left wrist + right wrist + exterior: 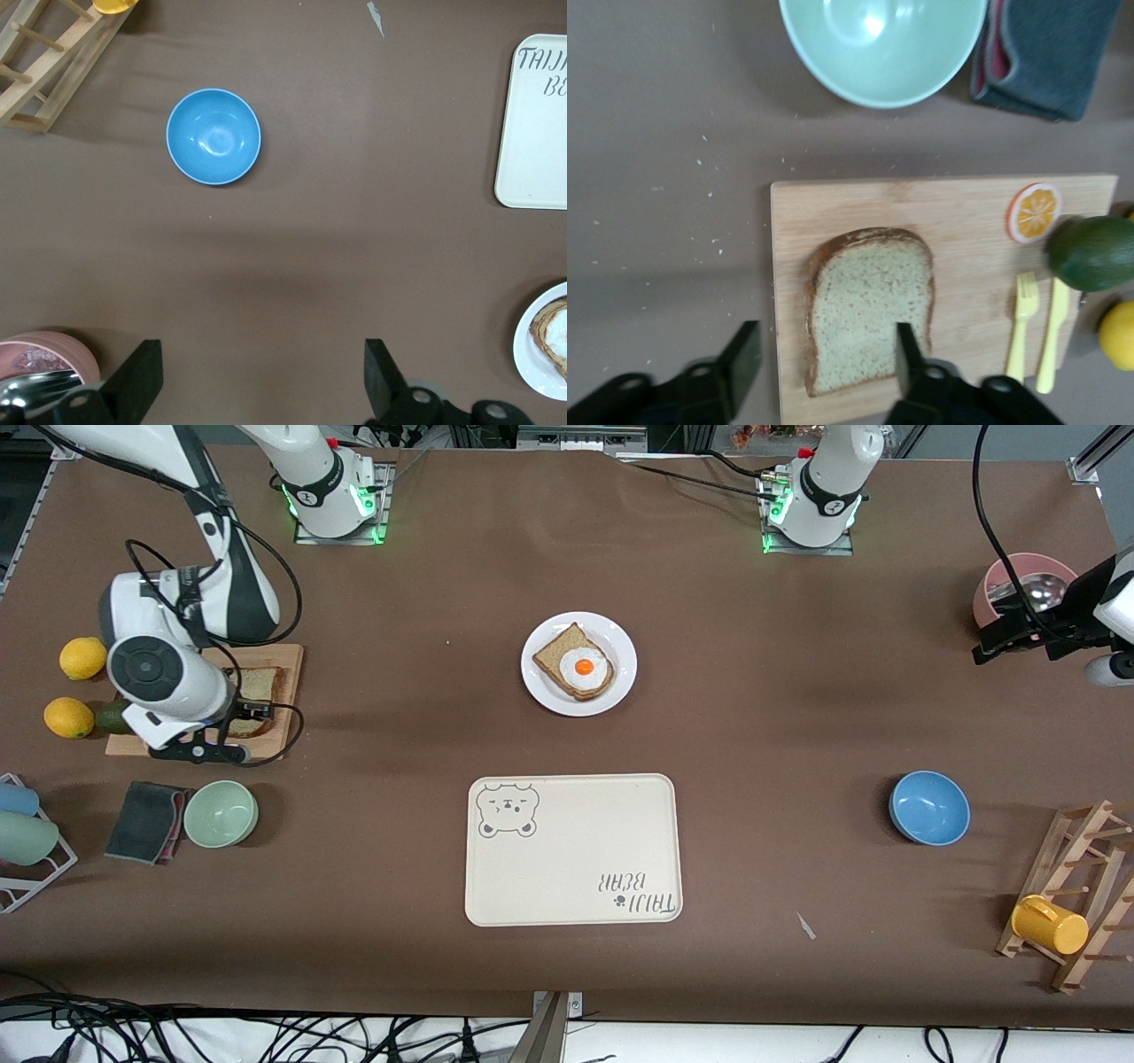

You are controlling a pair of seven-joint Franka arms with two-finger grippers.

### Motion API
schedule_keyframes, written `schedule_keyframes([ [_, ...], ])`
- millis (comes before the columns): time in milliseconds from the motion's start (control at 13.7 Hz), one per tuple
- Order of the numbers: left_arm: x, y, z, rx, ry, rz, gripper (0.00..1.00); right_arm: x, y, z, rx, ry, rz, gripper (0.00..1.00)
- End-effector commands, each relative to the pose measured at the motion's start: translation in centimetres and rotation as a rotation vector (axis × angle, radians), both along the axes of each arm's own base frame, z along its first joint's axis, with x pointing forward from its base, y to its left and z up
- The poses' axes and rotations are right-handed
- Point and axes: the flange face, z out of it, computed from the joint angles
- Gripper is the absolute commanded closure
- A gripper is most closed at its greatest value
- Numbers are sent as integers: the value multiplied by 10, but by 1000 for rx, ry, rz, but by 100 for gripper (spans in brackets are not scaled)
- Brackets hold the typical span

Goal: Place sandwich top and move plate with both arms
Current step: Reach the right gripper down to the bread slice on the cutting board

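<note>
**Top slice not yet picked up; plate untouched**

Nothing of the task looks finished. The plain light-brown wholegrain bread slice with a darker crust point(870, 310) lies flat on the pale wooden cutting board point(957, 212) at the right arm's end of the brown tabletop point(797, 717). The round glossy white plate point(620, 657) sits mid-table, farther from the front camera than the cream rectangular bear tray point(574, 850), and carries only the bread slice with a fried egg point(576, 662). Fitting the top and the two-arm move of the plate are both left to do.

The right hand point(819, 359) hovers over the board with its fingers spread. In the right wrist view one finger point(906, 354) is over the slice and the other over bare tabletop just off the board's edge, so the slice's squared end lies between them, ungripped; whether they touch it I cannot tell.

The left hand point(263, 376), fingers spread and holding nothing, waits over bare tabletop beside the pink bowl with a metal spoon point(1019, 584), well apart from the plate.
</note>
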Motion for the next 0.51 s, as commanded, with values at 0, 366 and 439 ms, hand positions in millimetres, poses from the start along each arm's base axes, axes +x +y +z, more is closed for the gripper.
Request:
schedule_keyframes([
  [0, 4, 0, 2, -6, -5, 5, 0, -19, 3, -24, -32, -16, 17, 42],
  [366, 5, 0, 2, -8, -6, 6, 0, -37, 3, -66, -47, 12, 12, 42],
  [439, 5, 0, 3, -6, -8, 5, 0, -40, 3, -71, -46, 12, 6, 42],
])
